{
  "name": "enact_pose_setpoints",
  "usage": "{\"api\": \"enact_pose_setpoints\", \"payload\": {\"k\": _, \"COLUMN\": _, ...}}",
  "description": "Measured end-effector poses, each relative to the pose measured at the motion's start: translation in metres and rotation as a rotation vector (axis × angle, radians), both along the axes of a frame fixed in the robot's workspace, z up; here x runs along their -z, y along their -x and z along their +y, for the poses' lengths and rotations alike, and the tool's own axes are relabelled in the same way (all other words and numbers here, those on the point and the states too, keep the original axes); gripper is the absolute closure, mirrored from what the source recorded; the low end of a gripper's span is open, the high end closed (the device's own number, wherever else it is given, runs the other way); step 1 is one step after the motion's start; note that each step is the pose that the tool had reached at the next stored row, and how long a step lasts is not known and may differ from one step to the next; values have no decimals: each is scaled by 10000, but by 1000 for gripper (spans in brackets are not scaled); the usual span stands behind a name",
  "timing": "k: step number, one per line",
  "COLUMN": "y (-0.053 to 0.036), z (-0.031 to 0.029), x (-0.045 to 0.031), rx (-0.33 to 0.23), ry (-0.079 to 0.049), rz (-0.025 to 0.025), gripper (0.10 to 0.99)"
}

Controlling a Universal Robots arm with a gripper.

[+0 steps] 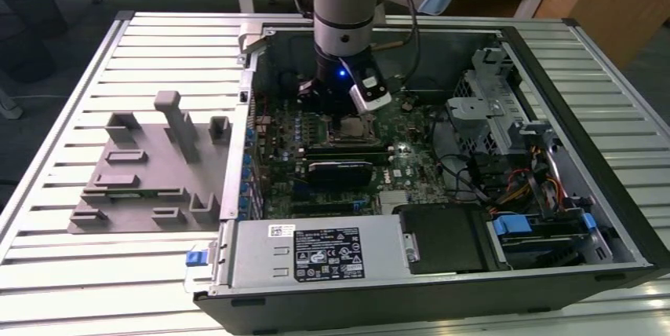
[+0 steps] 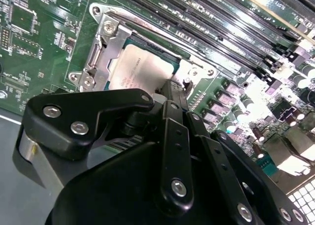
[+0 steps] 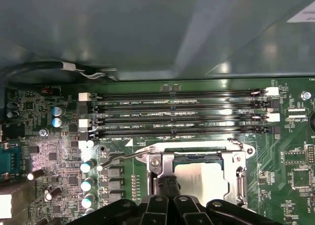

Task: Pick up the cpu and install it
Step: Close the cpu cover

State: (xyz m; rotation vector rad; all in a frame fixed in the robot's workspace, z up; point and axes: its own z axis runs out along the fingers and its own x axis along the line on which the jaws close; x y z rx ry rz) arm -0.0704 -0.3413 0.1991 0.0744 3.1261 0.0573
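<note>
The cpu (image 2: 140, 70) is a flat square chip with a silvery top. It lies flat inside the metal-framed socket (image 2: 101, 48) on the green motherboard. In the first wrist view the cpu (image 3: 204, 178) sits between the socket's frame rails (image 3: 241, 171). My gripper (image 2: 173, 89) hangs low over the socket, its black tips together at one edge of the chip, shut with nothing seen between them. In the first wrist view the gripper (image 3: 167, 185) is beside the chip. The exterior view shows the gripper (image 1: 346, 112) reaching down into the open computer case over the cpu (image 1: 354, 126).
Memory slots (image 3: 177, 114) run alongside the socket, with capacitors (image 3: 87, 166) close by. The case walls (image 1: 586, 108), a drive cage (image 1: 492, 108) and the power supply (image 1: 314, 253) enclose the board. A grey slotted holder block (image 1: 147, 171) stands on the slatted table at the exterior view's left.
</note>
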Motion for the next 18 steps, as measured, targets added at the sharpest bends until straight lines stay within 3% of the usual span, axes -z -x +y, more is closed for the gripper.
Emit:
{"api": "enact_pose_setpoints", "payload": {"k": 8, "y": -17, "z": 1, "x": -11, "rx": 0, "ry": -1, "rz": -3, "gripper": 980}}
{"api": "enact_pose_setpoints", "payload": {"k": 18, "y": -15, "z": 0, "x": -221, "rx": 1, "ry": 2, "rz": 0, "gripper": 980}}
